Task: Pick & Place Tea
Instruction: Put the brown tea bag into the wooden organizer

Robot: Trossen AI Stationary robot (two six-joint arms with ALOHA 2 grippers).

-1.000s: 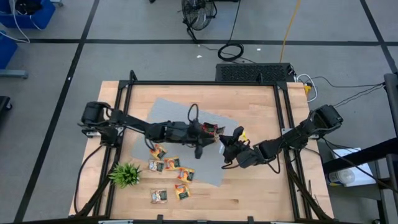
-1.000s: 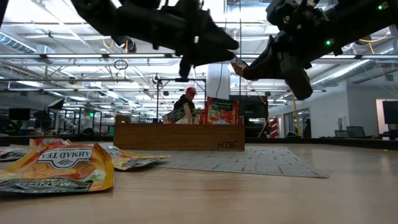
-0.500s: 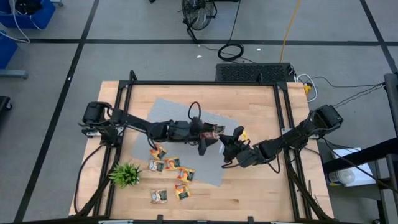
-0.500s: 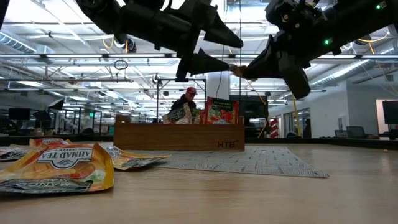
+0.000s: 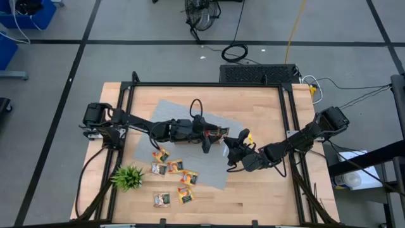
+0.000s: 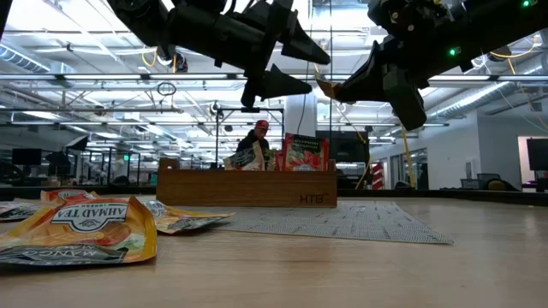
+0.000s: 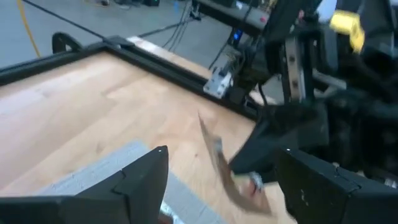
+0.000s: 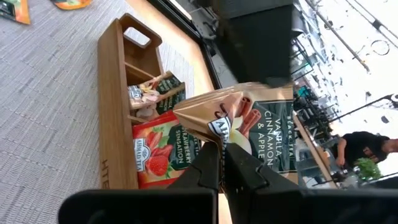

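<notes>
Two hands meet above your tray: right hand pinches a tea sachet, readable only from its wrist; left hand gapes empty.

Held sachet: brown-gold with dark green panel, white lettering, cinnamon-stick print. Sachet in wooden tray: red, strawberry picture, dark label. Wooden tray: mid-brown, plain grain. Mat: grey, fine woven texture. Table: pale wood, black frame edging. Loose sachets on mat: orange-yellow with dark green labels. Near sachet: orange-yellow, white banner. Plant: bright green, spiky. Both arms: black.
</notes>
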